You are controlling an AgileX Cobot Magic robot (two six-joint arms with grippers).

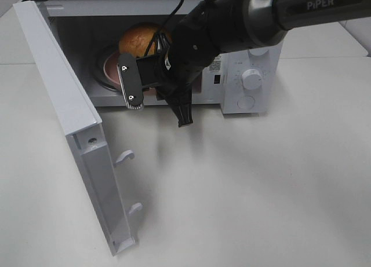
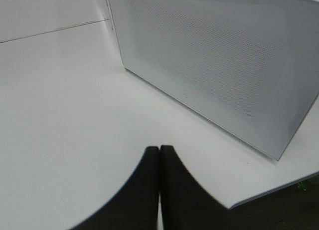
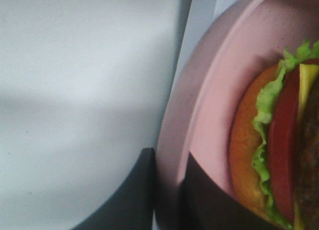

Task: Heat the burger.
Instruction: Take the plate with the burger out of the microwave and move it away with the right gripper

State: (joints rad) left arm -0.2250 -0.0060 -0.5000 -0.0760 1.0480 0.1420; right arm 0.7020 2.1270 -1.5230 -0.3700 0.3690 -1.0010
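Nearest the high camera, a white table [image 1: 249,186] lies bare, and the open microwave door [image 1: 69,122] swings out on the left of that view. Beside that door, the left gripper [image 2: 159,160] hangs over the tabletop with its two dark fingers pressed together, holding nothing. Farther back, the right gripper [image 3: 167,190] reaches from the right side into the mouth of the microwave [image 1: 243,76] (its body hides much of the opening). Its jaws stand narrow, pinched on the near rim of the pink plate [image 3: 199,105], one finger on either face of the rim. Deeper still, the burger [image 3: 279,150] sits on that plate, inside the cavity, straight ahead of the right gripper along its reach; its bun top [image 1: 142,38] shows above the wrist. The right arm is plainly the nearer one. The plate looks mostly inside, so drawing it out toward the table seems the likely next move
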